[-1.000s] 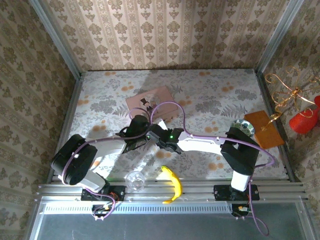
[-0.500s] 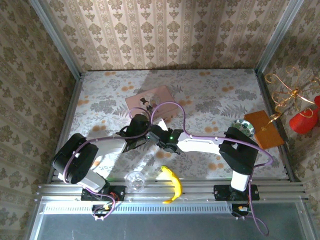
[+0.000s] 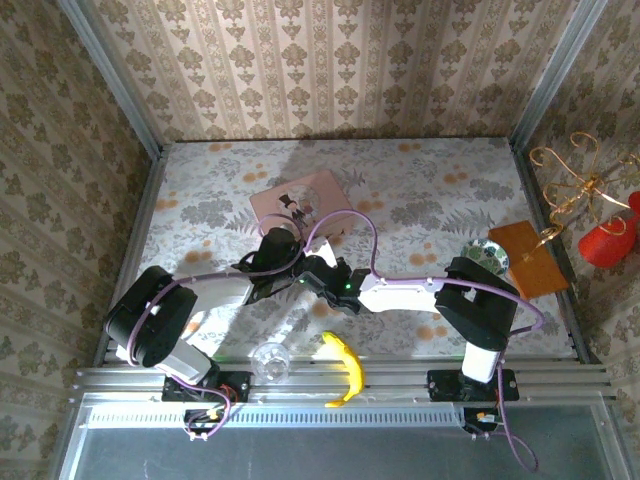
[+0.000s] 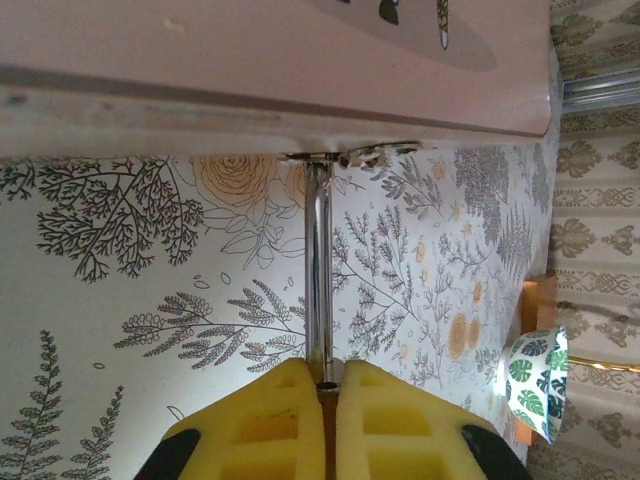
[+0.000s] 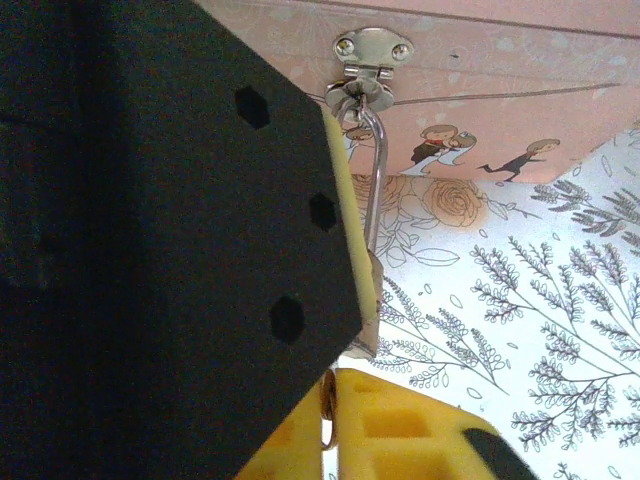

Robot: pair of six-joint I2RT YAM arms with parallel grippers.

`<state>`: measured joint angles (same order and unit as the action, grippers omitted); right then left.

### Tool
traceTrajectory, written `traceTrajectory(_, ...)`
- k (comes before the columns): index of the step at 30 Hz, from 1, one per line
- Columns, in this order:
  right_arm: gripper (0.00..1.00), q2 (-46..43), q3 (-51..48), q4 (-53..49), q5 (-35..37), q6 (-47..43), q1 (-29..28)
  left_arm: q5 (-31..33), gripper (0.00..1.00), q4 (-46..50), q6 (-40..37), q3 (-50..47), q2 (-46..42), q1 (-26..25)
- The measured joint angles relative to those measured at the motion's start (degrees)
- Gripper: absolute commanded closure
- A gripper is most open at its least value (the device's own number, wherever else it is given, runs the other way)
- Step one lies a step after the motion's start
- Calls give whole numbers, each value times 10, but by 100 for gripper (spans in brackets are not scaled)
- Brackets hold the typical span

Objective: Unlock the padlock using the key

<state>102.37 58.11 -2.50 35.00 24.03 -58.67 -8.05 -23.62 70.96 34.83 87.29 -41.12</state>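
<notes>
The padlock hangs by its thin silvery shackle (image 4: pixel 318 270) from the hasp (image 5: pixel 372 55) of the pink tin (image 3: pixel 300 198). My left gripper (image 4: pixel 322 372) is shut on the padlock's body, the yellow pads pressed against both sides. In the right wrist view the left gripper's black finger (image 5: pixel 200 250) covers most of the padlock (image 5: pixel 368 300), leaving a brassy edge showing. Just below it my right gripper (image 5: pixel 330 385) is shut on the key (image 5: pixel 325 415), a thin metal piece seen edge-on between the pads. The two grippers meet mid-table, in front of the tin (image 3: pixel 305 270).
A banana (image 3: pixel 347 368) and a clear glass cup (image 3: pixel 268 360) lie by the near rail. A leaf-patterned bowl (image 3: pixel 487 256) and a brown card (image 3: pixel 528 257) sit at the right. A red object (image 3: pixel 610 240) and a gold wire ornament stand beyond the right edge.
My right gripper's jaws have closed on the key, and its wrist has shifted slightly toward the near edge. The left gripper still holds the padlock.
</notes>
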Motion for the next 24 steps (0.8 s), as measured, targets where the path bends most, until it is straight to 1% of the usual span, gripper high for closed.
traceTrajectory(1,100,0,-4,7,0,2,0,2,100,0,0,0,0,0)
traceTrajectory(4,100,-6,-23,38,-10,9,3,4,100,1,0,0,0,0)
traceTrajectory(9,100,-36,-64,85,-77,34,30,1,100,-2,0,0,0,-1)
traceTrajectory(16,100,-70,-116,153,-229,96,90,-1,100,-4,0,0,0,-1)
traceTrajectory(24,100,-71,-152,231,-407,176,163,0,100,-10,2,-3,0,0)
